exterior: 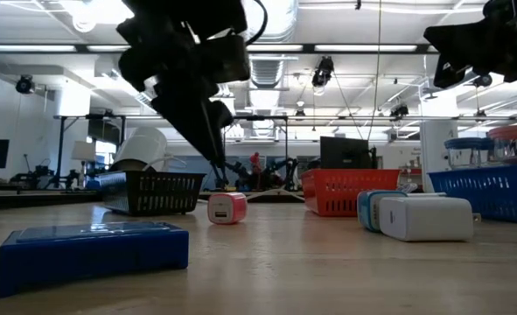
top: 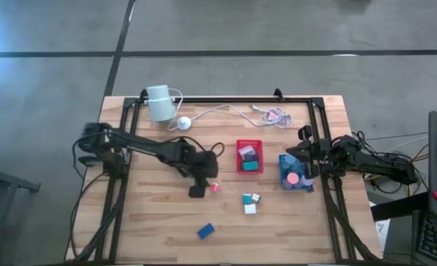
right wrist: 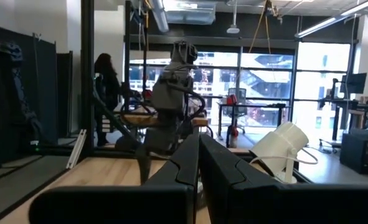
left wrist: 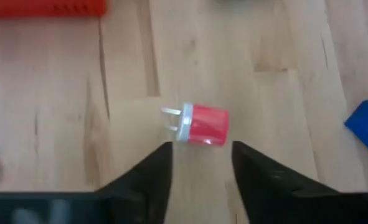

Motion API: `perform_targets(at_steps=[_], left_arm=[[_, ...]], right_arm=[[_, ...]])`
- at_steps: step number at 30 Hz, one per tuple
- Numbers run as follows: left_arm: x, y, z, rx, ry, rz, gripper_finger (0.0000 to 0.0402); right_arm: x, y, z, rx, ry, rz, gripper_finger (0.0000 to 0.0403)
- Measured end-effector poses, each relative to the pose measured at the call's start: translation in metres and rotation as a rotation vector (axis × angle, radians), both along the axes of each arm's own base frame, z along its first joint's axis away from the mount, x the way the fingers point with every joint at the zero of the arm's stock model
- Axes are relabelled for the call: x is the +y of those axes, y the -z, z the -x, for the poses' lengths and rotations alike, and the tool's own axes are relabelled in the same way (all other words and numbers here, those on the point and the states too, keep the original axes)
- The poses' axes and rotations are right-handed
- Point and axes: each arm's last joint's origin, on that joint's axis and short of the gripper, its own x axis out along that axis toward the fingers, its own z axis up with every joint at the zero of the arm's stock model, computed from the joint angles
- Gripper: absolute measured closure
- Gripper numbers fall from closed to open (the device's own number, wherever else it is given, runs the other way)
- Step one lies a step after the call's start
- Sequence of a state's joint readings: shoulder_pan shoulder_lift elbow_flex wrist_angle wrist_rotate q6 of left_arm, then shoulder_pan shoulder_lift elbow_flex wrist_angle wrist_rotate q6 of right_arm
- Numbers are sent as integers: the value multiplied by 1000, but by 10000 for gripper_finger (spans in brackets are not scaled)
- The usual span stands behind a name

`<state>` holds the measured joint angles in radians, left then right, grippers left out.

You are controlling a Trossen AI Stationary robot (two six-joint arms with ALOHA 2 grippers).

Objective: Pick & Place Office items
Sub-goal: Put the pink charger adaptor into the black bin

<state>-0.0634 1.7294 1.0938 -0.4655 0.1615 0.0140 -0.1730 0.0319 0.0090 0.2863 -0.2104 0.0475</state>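
Pink plug (left wrist: 202,125) is lying on its side on the table (top: 159,222), just in front of the left gripper (left wrist: 201,163), whose fingers are standing partly open, holding nothing. Right gripper (right wrist: 199,163) is hanging above the blue tray (top: 284,176), fingers pressing together, empty.

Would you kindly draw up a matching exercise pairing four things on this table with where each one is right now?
Things:
1. pink plug
2. blue block
3. white cylinder
4. right gripper

Places:
A. far edge of the table, cable attached
B. near edge, alone
C. lying just ahead of the open left gripper
D. beside the blue tray

Pairs: 1-C, 2-B, 3-A, 4-D
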Motion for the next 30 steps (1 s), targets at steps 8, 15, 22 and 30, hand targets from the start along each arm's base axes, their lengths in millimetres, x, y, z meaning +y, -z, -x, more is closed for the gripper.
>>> perform_targets(at_steps=[8,15,22,30], left_arm=[[-5,5,-16,-15,19,2,120],[-10,13,-20,-12,40,-4,95],[-20,24,-24,-26,85,-17,101],[-25,43,-27,7,65,-93,101]], right_arm=[[0,4,-3,50,1,-6,394],[0,4,-2,44,1,-4,394],[0,4,-2,42,4,6,394],[0,4,-3,44,4,0,394]])
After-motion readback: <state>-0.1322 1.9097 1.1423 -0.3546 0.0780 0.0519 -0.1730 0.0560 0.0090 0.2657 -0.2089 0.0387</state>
